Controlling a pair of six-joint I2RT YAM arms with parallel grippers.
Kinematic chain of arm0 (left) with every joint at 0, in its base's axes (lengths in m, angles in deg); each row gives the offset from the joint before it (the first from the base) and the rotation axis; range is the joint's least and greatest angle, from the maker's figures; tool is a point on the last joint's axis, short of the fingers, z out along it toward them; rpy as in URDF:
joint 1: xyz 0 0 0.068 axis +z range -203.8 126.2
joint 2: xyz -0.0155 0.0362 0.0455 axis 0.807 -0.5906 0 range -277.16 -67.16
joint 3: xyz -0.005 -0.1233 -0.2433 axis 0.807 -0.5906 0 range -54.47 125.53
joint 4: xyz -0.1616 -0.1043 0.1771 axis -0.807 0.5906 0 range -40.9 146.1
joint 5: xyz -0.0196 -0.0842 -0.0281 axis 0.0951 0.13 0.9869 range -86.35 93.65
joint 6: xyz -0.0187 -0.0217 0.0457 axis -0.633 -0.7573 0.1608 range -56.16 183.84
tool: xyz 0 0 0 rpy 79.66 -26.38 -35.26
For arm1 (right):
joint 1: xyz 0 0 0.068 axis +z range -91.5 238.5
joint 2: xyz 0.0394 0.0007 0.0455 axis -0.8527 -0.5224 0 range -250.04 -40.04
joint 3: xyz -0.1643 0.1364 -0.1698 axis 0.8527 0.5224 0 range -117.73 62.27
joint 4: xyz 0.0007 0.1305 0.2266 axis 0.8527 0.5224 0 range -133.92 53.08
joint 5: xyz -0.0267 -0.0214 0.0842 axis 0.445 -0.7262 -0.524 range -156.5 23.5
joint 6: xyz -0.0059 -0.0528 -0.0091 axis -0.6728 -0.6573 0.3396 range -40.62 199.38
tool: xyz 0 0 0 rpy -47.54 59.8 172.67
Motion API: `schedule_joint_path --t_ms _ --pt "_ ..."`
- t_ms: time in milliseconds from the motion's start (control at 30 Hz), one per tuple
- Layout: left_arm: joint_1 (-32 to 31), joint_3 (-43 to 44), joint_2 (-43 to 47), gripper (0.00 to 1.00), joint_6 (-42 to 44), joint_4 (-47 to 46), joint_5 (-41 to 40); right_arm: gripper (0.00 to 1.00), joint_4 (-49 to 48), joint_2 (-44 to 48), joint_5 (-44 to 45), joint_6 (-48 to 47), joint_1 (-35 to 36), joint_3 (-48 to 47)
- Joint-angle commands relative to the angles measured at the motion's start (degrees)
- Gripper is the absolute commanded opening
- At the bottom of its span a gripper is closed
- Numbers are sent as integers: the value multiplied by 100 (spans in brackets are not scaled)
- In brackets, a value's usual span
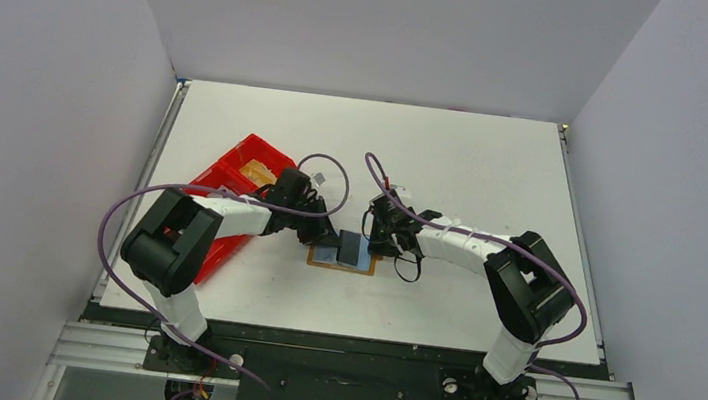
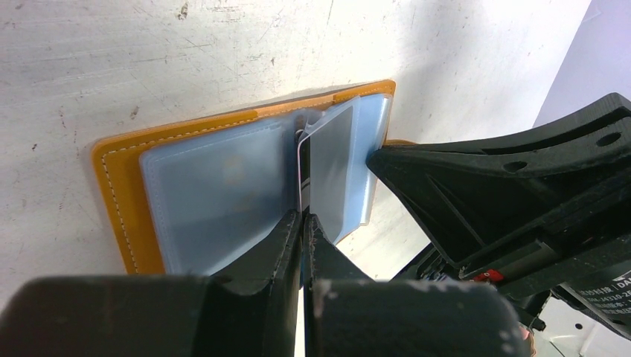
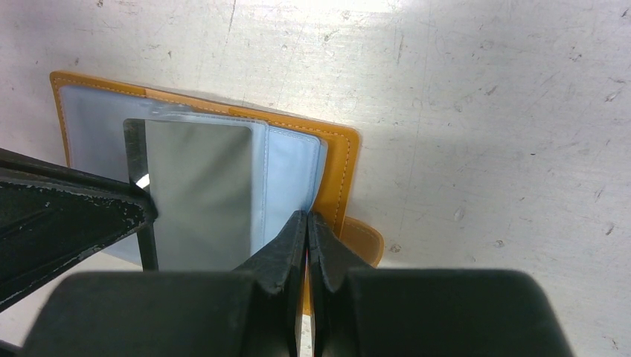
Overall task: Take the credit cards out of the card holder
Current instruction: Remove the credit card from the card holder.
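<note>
Card holder [image 2: 123, 193] lay open on desk [image 2: 223, 44]. Left jaws closed, apparently pinching credit card [image 3: 197, 193] edge, tilted low over holder centre; right jaws closed, apparently pinching edge of holder's right sleeve [image 3: 294, 175]. Risk: sleeve pinched with card, so holder would lift.

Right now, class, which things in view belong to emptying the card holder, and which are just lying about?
Belonging to the job:
card holder, credit card in its clear sleeve, left gripper, right gripper.

Just lying about:
red tray.
</note>
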Motion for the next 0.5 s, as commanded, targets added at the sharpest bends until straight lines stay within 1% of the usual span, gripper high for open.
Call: schedule_joint_path --t_ms 0,467 --pt "116 -41 220 0 197 -15 -58 0 322 -269 380 -171 -97 94" --pt "267 -33 223 0 386 197 -64 0 321 -250 375 -206 -131 123"
